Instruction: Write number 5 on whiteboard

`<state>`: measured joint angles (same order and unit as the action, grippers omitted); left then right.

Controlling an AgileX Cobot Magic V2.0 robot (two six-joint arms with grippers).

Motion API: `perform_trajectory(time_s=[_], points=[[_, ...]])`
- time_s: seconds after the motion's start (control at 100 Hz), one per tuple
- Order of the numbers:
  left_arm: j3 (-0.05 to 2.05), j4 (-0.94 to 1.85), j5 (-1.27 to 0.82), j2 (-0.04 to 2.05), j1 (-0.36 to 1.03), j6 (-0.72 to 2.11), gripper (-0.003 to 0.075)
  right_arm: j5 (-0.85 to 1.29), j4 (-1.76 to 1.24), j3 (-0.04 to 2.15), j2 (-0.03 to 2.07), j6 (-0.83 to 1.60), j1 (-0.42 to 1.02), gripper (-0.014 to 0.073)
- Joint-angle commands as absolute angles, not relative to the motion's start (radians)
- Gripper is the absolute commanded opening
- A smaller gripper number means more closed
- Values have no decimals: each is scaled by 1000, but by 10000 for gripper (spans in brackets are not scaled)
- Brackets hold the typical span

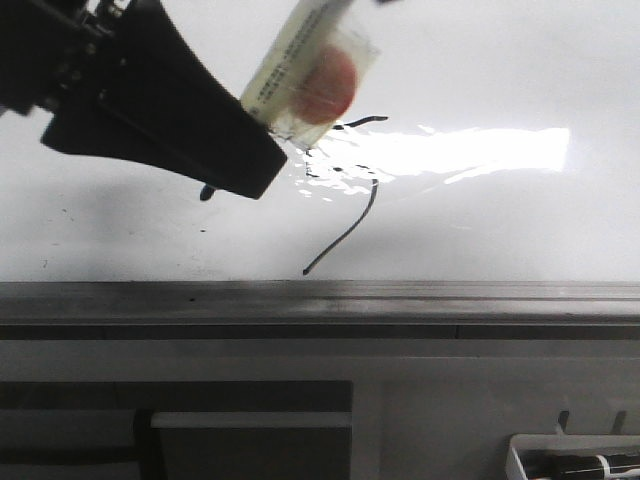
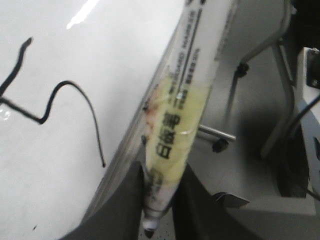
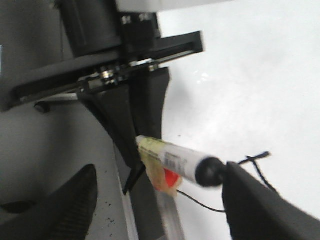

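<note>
L gripper (image 1: 262,150) pinches the marker (image 1: 310,75), long axis slanting up-right, w/ the number 5 (image 1: 345,215) on the whiteboard (image 1: 520,220) just right of it. R gripper (image 3: 165,210) spread, hanging close by; L arm nearer.

1. The place looks like a robotics lab or test bench, not a home.
2. A large glossy whiteboard (image 1: 520,220) lies flat as the work surface, edged by a grey metal strip (image 1: 400,300).
3. Plain grey panels (image 1: 450,400) sit below that edge.
4. The left wrist view shows bare metal tube framing (image 2: 280,75) and loose black cables (image 2: 300,120) beside the board.
</note>
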<state>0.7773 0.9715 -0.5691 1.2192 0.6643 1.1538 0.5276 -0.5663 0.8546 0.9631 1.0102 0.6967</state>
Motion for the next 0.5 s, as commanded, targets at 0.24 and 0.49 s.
perform_trajectory(time_s=[0.24,0.49], points=[[668,1356,-117,1200,664,1072,-21,583,-593,881,811,946,488,-18],[659,1424,-44,1236,664,1074,-21,592,-595,804,805,946,479,-61]])
